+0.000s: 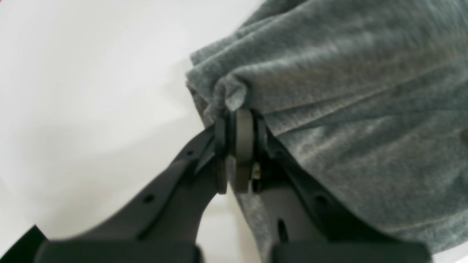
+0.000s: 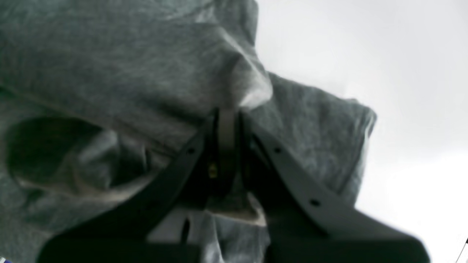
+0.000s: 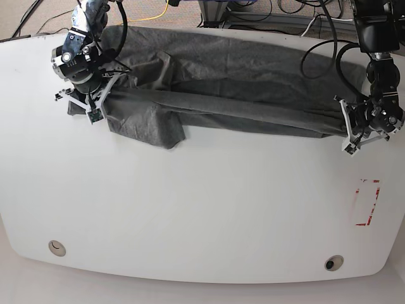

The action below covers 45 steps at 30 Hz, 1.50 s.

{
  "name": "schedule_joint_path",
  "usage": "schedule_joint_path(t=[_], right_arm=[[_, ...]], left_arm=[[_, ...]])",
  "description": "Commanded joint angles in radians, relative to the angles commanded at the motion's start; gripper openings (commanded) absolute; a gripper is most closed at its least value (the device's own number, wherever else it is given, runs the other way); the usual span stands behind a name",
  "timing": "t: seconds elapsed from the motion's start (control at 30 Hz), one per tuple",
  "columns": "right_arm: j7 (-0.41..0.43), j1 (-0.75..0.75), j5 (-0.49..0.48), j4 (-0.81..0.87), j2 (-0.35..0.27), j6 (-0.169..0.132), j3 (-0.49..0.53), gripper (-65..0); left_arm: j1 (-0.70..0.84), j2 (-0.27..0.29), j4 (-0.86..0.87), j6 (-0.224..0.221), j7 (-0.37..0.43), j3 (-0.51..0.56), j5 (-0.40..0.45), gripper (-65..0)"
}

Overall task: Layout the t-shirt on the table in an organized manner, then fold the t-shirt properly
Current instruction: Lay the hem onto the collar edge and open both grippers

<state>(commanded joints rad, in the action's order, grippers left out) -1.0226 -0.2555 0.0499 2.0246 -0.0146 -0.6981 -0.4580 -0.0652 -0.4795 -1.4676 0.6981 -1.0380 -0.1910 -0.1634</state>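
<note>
Two grippers, one t-shirt, one table: that is my count across the three views.
Hidden or unclear: both wrist views are soft with blur; I can read cloth texture but no seams with confidence. In the base view each gripper's tips are too small to make out.
T-shirt [image 3: 221,88]: one grey garment, stretched in a long wrinkled band across the upper part of the base frame, from upper left to middle right. One flap hangs down toward the frame centre at left. Its far edge lies at the table's upper rim.
Table [image 3: 190,209]: one white top; I count two round holes near the lower edge and one red dashed rectangle at lower right.
Left gripper [image 1: 237,120]: jaws drawn together, pinching a bunched corner of cloth; it sits at middle right of the base frame.
Right gripper [image 2: 226,117]: jaws closed on a fold of grey fabric; it sits at upper left of the base frame. A dark rounded opening in the cloth shows at left of its wrist view; I cannot tell whether it is neck or sleeve.
Cut off: both arms leave the base frame at the top.
</note>
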Motion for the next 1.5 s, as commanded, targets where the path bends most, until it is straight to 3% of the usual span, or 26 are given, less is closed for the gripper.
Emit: schedule_joint_path(t=[0.13,0.37,0.47,0.63,0.73,1.0,1.27,1.5], right_arm=[[0.000,-0.026,0.000,0.000,0.000,0.000,-0.003,-46.6],[0.000,-0.054,0.000,0.000,0.000,0.000,-0.005,-42.0],[0.000,-0.060,0.000,0.000,0.000,0.000,-0.005,-33.5],[0.002,-0.060,0.000,0.006,0.000,0.000,-0.005,-13.0],[0.003,-0.051,0.000,0.006,-0.005,0.000,-0.009,-6.2],[0.005,0.035,0.000,0.006,-0.005,0.000,-0.135,-5.1],[0.000,0.086,-0.002,0.003,-0.046,0.000,-0.138,-5.1],[0.000,0.130,-0.002,0.003,-0.043,0.000,-0.138,-5.1]], left_arm=[[0.003,-0.002,0.006,0.000,-0.002,0.009,0.005,-64.4],[0.058,-0.021,-0.003,0.000,-0.003,0.038,0.002,-62.8],[0.078,-0.021,-0.015,0.000,-0.003,0.038,0.005,-52.9],[0.117,-0.018,-0.055,0.000,-0.021,0.038,0.005,-31.5],[0.123,-0.017,-0.087,0.000,-0.043,0.038,0.002,-28.5],[0.121,-0.014,-0.196,0.000,-0.114,0.034,-0.002,-28.3],[0.123,-0.018,-0.318,0.000,-0.155,0.034,-0.002,-28.1],[0.114,-0.021,-0.342,0.000,-0.155,0.021,-0.002,-28.1]])
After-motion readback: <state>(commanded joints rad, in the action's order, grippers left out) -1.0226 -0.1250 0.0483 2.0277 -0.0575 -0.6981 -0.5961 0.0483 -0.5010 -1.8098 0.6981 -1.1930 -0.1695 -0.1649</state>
